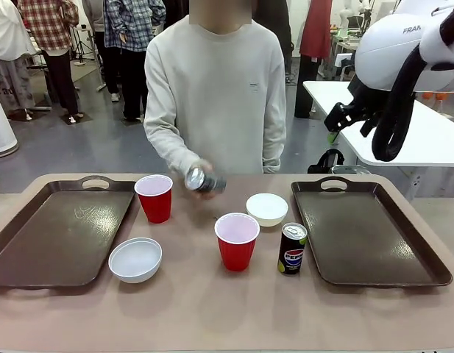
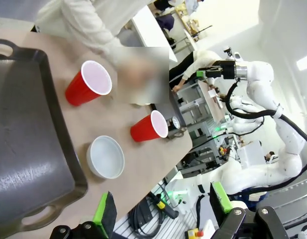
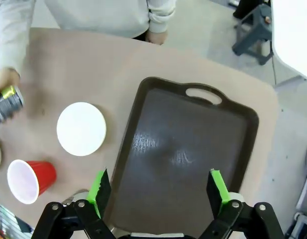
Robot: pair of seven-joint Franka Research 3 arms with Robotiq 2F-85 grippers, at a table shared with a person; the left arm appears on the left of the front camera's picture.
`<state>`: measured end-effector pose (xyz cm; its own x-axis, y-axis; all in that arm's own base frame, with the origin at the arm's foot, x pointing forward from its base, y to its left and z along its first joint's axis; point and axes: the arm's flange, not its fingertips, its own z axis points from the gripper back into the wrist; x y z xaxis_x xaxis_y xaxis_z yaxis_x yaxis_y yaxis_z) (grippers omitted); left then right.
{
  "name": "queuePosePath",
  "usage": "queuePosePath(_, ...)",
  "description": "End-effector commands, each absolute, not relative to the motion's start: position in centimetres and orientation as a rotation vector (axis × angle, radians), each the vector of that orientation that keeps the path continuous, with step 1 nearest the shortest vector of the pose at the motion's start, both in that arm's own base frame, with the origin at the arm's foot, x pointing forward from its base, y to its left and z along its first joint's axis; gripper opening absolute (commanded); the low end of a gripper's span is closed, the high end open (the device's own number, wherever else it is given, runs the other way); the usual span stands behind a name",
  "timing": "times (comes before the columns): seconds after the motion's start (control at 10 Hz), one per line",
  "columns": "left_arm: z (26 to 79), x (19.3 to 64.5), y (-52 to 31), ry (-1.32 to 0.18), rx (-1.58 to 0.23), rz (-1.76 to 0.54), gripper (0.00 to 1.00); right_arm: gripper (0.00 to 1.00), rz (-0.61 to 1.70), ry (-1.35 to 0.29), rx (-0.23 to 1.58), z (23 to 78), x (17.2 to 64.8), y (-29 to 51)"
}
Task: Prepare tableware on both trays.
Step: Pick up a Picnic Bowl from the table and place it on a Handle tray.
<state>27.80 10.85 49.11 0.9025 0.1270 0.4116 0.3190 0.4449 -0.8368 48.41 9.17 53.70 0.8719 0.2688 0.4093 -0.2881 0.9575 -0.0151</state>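
The left tray [image 1: 57,235] lies flat at the left end of the bench [image 1: 212,309], with its cut-out handle on the far rim. Just beside its far right corner stands the first red cup [image 1: 154,197], upright, showing its white inside. Nearer the robot's side, close to the tray's right rim, sits the near bowl [image 1: 135,259], round and white.

At mid-bench, the person's hand [image 1: 199,170] grips the dark grey can [image 1: 206,181] and holds it tilted, silver top toward the left. No print on it can be read.

The second red cup [image 1: 236,240] stands upright in front of that hand. Beyond it and to the right rests the far bowl [image 1: 267,208]. The blue-black Pepsi can [image 1: 292,248] is upright just beside the right tray [image 1: 366,232], its round Pepsi logo and name facing the camera.

All of this tableware is between the trays.

At upper right, the right arm [image 1: 403,44] carries lettering that begins "FRA" and is then cut off.

The left claw [image 2: 162,206] is spread wide and holds nothing, above the bench's near edge beside the left tray. The right claw [image 3: 158,188] is also wide and empty, hanging over the right tray.
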Motion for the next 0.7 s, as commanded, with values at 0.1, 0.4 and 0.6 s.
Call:
queuePosePath(0.1,49.1,27.9,11.0,-0.475,-1.127,-0.145,1.0,1.0,0.298,-0.303,0.0,49.3,50.4,13.2)
queuePosePath(0.4,49.1,27.9,11.0,-0.475,-1.127,-0.145,1.0,1.0,0.256,-0.225,0.078,45.0,52.7,18.7)
queuePosePath(0.6,49.1,27.9,11.0,-0.475,-1.127,-0.145,1.0,1.0,0.241,-0.181,0.051,41.9,53.8,19.6)
